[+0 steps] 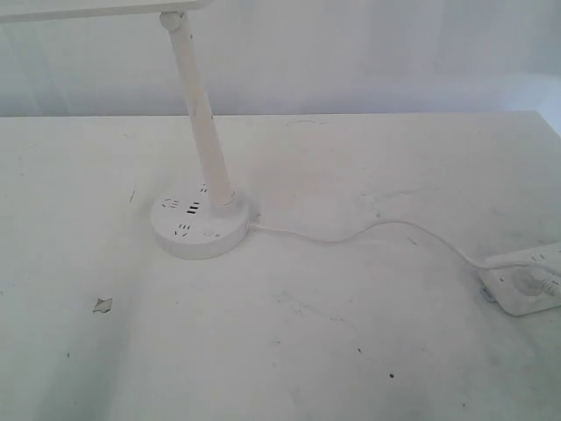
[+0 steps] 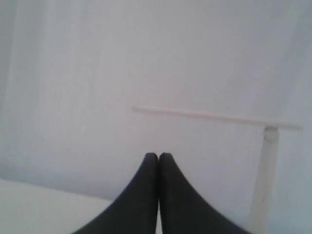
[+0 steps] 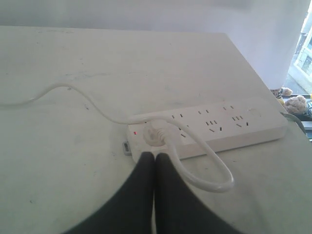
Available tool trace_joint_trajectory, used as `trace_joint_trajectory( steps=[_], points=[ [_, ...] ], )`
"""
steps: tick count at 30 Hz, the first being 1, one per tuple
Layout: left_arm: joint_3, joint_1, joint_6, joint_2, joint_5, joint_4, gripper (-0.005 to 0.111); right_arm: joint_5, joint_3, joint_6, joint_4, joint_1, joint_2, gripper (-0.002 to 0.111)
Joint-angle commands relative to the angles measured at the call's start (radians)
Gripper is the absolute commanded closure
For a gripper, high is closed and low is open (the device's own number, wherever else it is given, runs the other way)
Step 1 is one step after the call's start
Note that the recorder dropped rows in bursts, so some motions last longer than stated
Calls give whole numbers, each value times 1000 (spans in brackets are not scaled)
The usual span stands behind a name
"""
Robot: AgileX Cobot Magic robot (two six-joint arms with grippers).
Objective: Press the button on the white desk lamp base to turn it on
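My left end effector (image 2: 158,156), pressed together and empty, should lightly tip-press the flush button (image 1: 209,234) on the rigid desk lamp base (image 1: 180,244).

The white table (image 1: 289,351) carries the white desk lamp base (image 1: 188,239), a cord (image 1: 326,240) and power strip (image 1: 526,300).

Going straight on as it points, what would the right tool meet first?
Probably the round white plug seated in the power strip, right ahead of the right tool; depth is uncertain.
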Motion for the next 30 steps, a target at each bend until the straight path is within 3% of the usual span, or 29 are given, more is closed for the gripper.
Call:
trace_joint_trajectory(
  steps=[1,4,15,22,24,25,26,27,28,29,30],
  points=[
    [-3,2,-249,-3,-202,11,106,-13,2,5,0,5,-6,108],
    [-3,2,-417,-3,-319,11,106,-13,2,5,0,5,-6,108],
    [-17,2,-423,-3,-595,46,106,-13,2,5,0,5,-6,108],
    [-17,2,-477,-3,-633,53,106,-13,2,5,0,5,-6,108],
    [-45,2,-572,-3,-498,51,106,-13,2,5,0,5,-6,108],
    [-107,2,-575,-3,-308,226,106,-13,2,5,0,5,-6,108],
    [-159,2,-587,-3,-201,406,106,-13,2,5,0,5,-6,108],
    [-290,2,-805,25,-58,856,107,-13,2,5,0,5,-6,108],
    [-356,2,-996,54,-14,1102,107,-13,2,5,0,5,-6,108],
    [-466,2,-1312,125,9,1456,107,-13,2,5,0,5,-6,108],
    [-535,2,-1476,180,3,1645,107,-13,2,5,0,5,-6,108]
  ],
)
